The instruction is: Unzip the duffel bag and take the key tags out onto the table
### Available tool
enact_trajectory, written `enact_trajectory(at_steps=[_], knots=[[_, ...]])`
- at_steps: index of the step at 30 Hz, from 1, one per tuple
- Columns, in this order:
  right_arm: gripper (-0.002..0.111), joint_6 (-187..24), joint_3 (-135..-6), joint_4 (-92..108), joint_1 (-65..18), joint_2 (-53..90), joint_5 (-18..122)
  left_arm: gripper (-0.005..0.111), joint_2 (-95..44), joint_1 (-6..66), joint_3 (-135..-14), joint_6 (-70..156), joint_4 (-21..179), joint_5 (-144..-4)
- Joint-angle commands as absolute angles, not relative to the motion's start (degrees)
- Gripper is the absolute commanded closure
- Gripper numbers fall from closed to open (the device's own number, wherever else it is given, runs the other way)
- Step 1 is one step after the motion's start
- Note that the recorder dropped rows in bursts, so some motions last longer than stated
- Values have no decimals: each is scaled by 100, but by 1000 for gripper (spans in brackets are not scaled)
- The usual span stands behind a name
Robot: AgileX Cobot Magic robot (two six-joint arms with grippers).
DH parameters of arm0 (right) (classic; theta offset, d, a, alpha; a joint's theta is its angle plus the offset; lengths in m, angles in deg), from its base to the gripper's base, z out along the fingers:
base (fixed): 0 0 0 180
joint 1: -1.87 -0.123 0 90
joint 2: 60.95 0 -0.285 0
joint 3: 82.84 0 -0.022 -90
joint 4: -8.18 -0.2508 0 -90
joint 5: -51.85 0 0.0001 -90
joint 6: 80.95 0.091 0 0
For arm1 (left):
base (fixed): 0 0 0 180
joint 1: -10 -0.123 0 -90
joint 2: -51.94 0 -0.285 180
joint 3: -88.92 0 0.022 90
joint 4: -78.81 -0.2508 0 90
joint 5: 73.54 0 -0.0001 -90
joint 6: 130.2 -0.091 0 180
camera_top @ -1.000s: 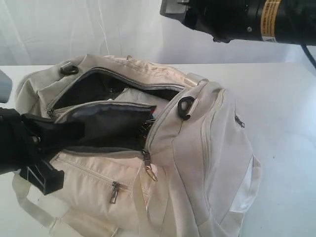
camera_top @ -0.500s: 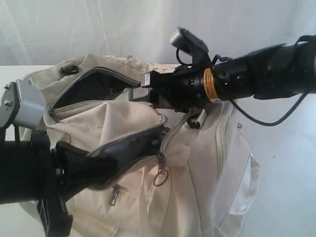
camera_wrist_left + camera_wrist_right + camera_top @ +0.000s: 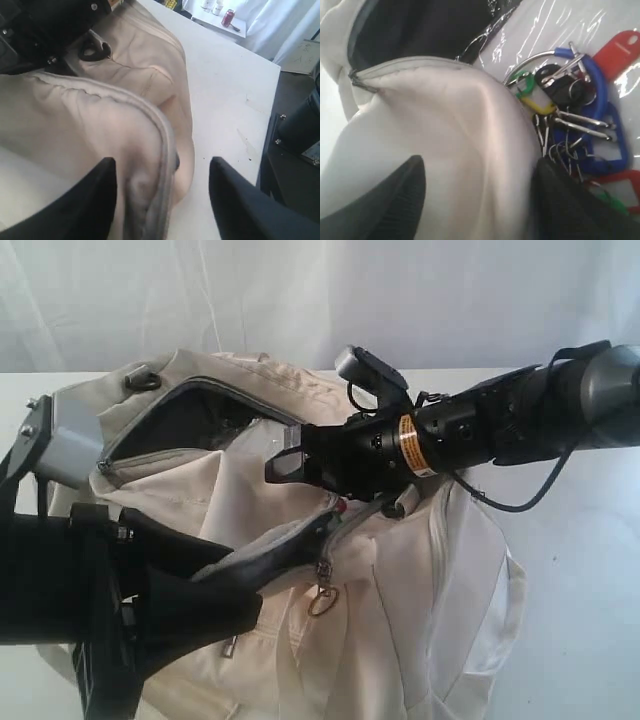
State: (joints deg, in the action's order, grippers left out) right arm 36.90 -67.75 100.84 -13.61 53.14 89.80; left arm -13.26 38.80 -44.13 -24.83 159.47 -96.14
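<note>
The cream duffel bag [image 3: 420, 580] lies unzipped on the white table [image 3: 580, 540]. My left gripper [image 3: 245, 580] is at the bag's near left. It is open, and the grey-lined edge of the top flap [image 3: 160, 150] runs between its wide-apart fingers. My right gripper [image 3: 275, 465] reaches in from the right over the opening, also open. Its fingers straddle a fold of cream fabric [image 3: 460, 150]. The key tags [image 3: 570, 115], a bunch of red, blue, green, yellow and black tags on metal rings, lie inside the bag right beside one right finger [image 3: 555, 200].
A ring-shaped zipper pull [image 3: 322, 598] dangles at the flap's front end. Clear plastic film [image 3: 555, 25] lies under the tags inside the bag. A red can [image 3: 227, 17] stands on a far surface, and the table edge [image 3: 267, 130] drops to dark floor.
The right arm has come down from above and pushed its gripper into the bag's opening. The left gripper has lifted and drawn the flap toward the near left, folding it over.
</note>
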Motion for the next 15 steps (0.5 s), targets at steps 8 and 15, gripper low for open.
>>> enact_trajectory(at_steps=[8, 15], knots=[[108, 3287, -7137, 9325, -1362, 5369, 11444, 35, -1312, 3868, -5160, -954, 14148, -10554], [108, 3195, -7382, 9184, -1362, 5369, 12181, 35, -1059, 3868, -6073, 425, 12249, -10975]])
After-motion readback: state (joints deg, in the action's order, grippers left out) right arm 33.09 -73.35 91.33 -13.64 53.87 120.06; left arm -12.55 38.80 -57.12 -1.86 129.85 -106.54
